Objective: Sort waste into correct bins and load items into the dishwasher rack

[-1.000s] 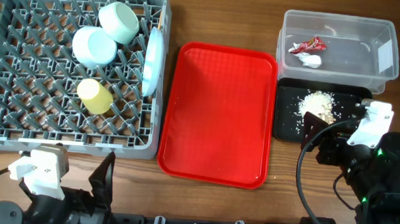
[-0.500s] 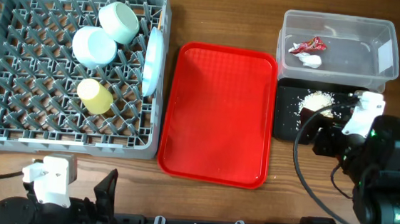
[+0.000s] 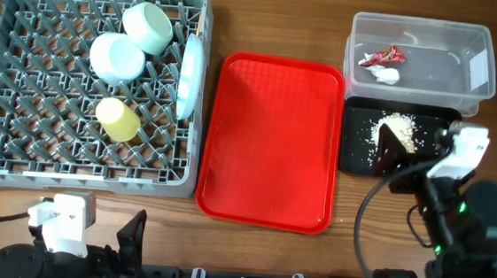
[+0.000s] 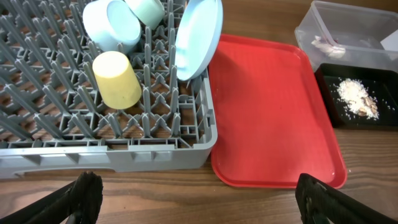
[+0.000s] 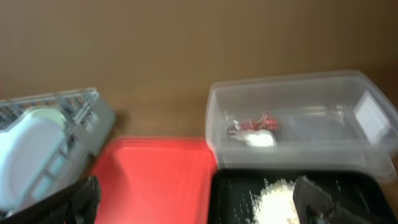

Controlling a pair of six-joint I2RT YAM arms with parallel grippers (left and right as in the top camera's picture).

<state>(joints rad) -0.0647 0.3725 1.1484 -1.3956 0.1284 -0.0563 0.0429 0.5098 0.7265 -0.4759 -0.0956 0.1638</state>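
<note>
Overhead: you have plate (image 3: 190, 74) on edge between rack (image 3: 21, 94) pegs (pegs prop it), bowls (image 3: 117, 58), cup (image 3: 118, 119) alongside; wrapper (image 3: 385, 55), tissue (image 3: 385, 75) in clear tub (image 3: 440, 70), scraps (image 3: 399, 129) on black tray (image 3: 355, 156). Left fingers (image 4: 84, 196), right fingers (image 5: 317, 196) wide, empty.

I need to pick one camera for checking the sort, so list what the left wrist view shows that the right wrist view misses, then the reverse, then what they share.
Left wrist only: the yellow cup lying among the pegs of the dishwasher rack, and the near edge of the red tray. Right wrist only: the red wrapper inside the clear tub. Both: the red tray, the clear tub, the food scraps on the black tray, and part of the dishwasher rack, though the right wrist picture is blurred.
</note>
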